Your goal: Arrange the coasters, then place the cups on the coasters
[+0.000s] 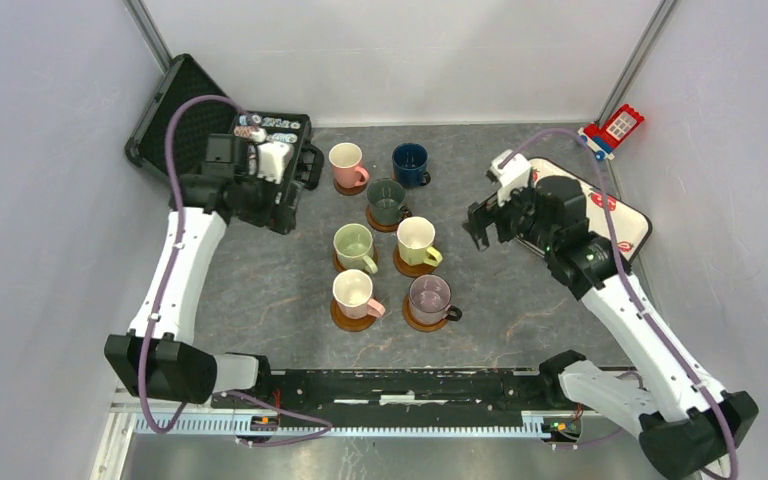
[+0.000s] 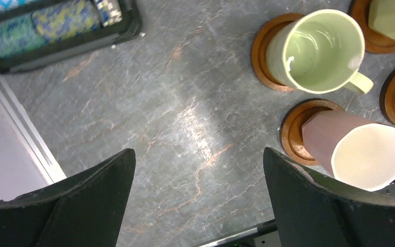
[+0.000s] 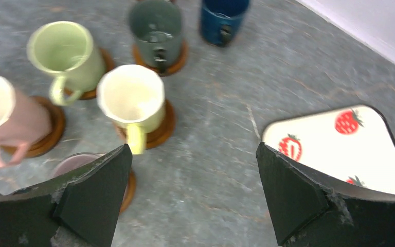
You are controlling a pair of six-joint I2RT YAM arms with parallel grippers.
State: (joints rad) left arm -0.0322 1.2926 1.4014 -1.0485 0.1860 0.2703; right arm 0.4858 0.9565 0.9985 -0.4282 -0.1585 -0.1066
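Observation:
Several cups stand in the middle of the table, each on a round brown coaster except the navy one: pink (image 1: 346, 163), navy (image 1: 410, 163), dark grey-green (image 1: 387, 200), light green (image 1: 353, 245), cream-yellow (image 1: 416, 240), pale pink-white (image 1: 353, 293) and mauve (image 1: 429, 298). My left gripper (image 2: 198, 170) is open and holds nothing, over bare table left of the light green cup (image 2: 321, 51) and the pale pink-white cup (image 2: 362, 152). My right gripper (image 3: 193, 154) is open too, just right of the cream-yellow cup (image 3: 133, 98). Its left finger hides part of the mauve cup (image 3: 77, 164).
A black case (image 1: 200, 130) with packets lies open at the back left, under the left wrist. The white strawberry-print tray (image 1: 625, 215) lies at the right, beneath the right arm. A red and blue toy house (image 1: 615, 128) sits by the right wall.

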